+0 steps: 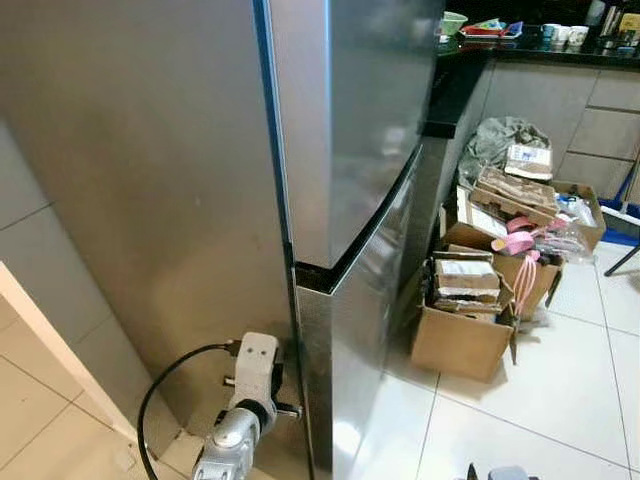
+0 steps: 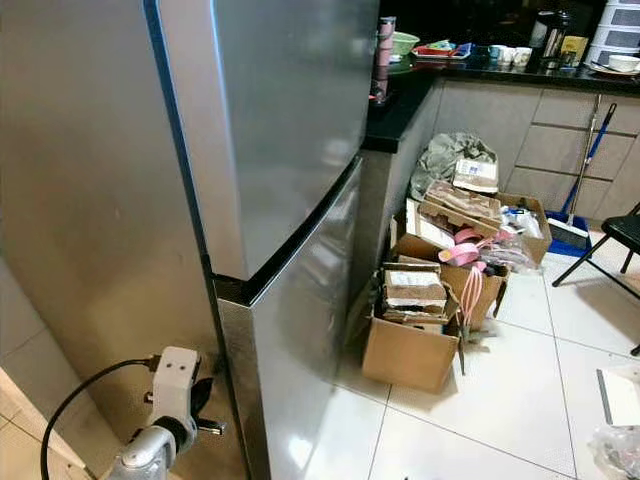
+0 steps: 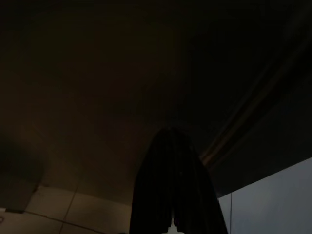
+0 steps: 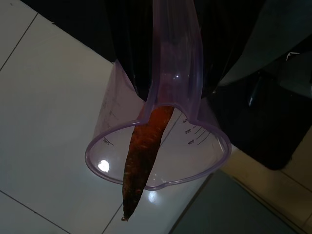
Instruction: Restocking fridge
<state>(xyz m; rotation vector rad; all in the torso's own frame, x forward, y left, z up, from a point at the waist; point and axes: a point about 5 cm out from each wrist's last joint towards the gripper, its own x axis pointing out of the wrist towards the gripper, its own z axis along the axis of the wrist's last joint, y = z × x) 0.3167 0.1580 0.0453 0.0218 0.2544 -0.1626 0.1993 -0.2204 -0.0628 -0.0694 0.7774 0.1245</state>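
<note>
Now, near to far, line by line.
Right gripper (image 4: pixel 165 63): closed on the handle of a purple measuring jug (image 4: pixel 156 156), held low over the white floor tiles (image 4: pixel 53 87).
Carrot (image 4: pixel 144 156): carried inside the jug, its long axis slanted, tip poking out past the rim.
Left gripper (image 1: pixel 262 400): raised low against the fridge (image 1: pixel 340 150), beside the upright seam between its side and the lower door; in the dark wrist view its fingers (image 3: pixel 170 185) are seen pressed together.
Key relation: the left arm is judged nearer the door edge, so opening falls to it, while the carrot is kept waiting to the right.
Cardboard boxes (image 1: pixel 470 320): piled beyond the fridge.
Counter (image 2: pixel 480 65): farthest back, dishes on top.
</note>
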